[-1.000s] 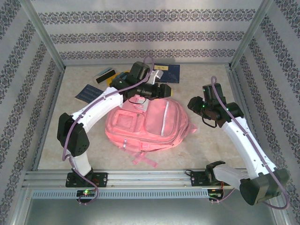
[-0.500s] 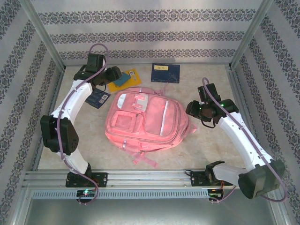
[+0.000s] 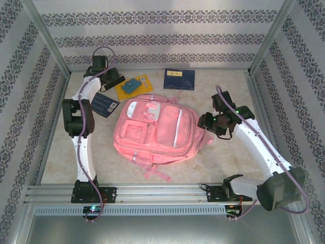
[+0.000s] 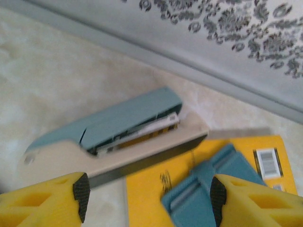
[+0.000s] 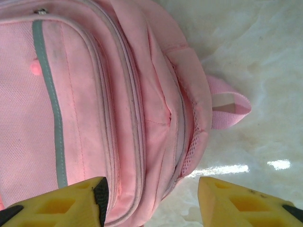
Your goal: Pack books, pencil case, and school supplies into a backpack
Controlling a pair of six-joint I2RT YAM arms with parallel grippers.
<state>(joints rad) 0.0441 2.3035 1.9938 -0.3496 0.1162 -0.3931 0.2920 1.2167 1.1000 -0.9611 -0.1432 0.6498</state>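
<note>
From the top external camera, the large pink fabric backpack [image 3: 157, 129] with pale trim lies flat, front pockets up, in the middle of the marbled beige worktop [image 3: 228, 91]; behind it, near the far wall, rest a navy softcover book with a yellow label [image 3: 179, 79] and a yellow-orange softcover book [image 3: 139, 81] carrying a small teal piece [image 3: 131, 87]; a dark blue patterned book [image 3: 105, 104] lies just left of the backpack; the left hand [image 3: 117, 81] hangs at the far-left corner beside the yellow-orange book, and the right hand [image 3: 202, 122] sits at the backpack's right edge. In the left wrist view, the left hand [image 4: 147, 194] is open, its yellow fingers [image 4: 47, 201] spread with nothing gripped; beyond them a grey-teal stapler with a slim cream base with a dark edge [image 4: 156, 153] lies on the worktop, just beside the yellow-orange book [image 4: 139, 208] and its teal piece [image 4: 203, 189]. In the right wrist view, the right hand [image 5: 151, 201] is open too, one yellow finger [image 5: 57, 203] over the backpack [image 5: 94, 94], the other over bare worktop [image 5: 265, 56]; whether either touches the fabric I cannot tell; a pink webbing loop [image 5: 229, 106] juts from the backpack's side.
</note>
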